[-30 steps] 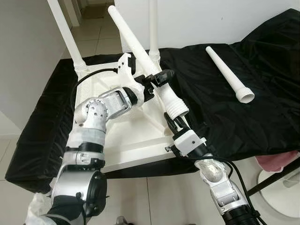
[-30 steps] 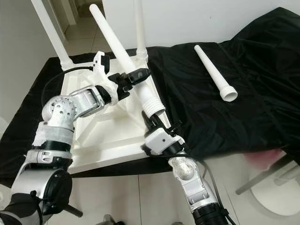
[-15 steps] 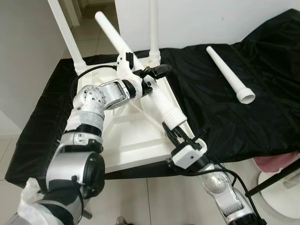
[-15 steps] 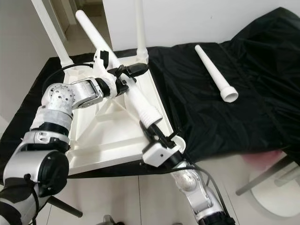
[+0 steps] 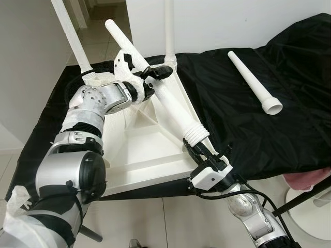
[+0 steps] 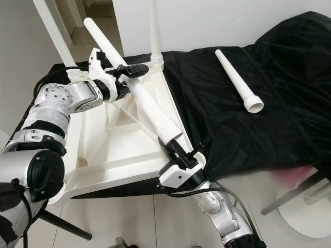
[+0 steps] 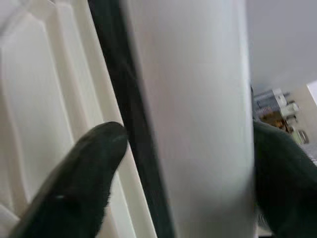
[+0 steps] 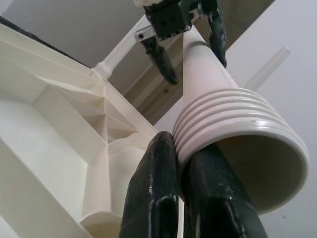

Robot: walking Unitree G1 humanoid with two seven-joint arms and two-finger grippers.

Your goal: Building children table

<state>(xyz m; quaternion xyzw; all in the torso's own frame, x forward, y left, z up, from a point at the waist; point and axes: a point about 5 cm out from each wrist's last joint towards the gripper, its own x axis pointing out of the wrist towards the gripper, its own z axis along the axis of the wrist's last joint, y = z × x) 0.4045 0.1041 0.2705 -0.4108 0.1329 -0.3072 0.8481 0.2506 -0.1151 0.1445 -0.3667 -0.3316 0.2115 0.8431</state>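
Above ribbed tabletop point(image 5: 150, 155), tapered leg point(image 5: 165, 98)

You see a black cloth point(image 5: 243, 119) draped over the work surface, rumpled higher at the far right. Behind it stands a plain white wall point(image 5: 232, 20). At the far left, pale floor tiles point(image 5: 95, 36) run back into a passage. Near right, a white round base point(image 5: 310, 212) sits on the floor beside something pink point(image 5: 305, 180).

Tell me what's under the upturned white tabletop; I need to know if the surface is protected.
The upturned tabletop rests on a black cloth, which also carries a loose white leg. What the cloth covers beneath cannot be seen.
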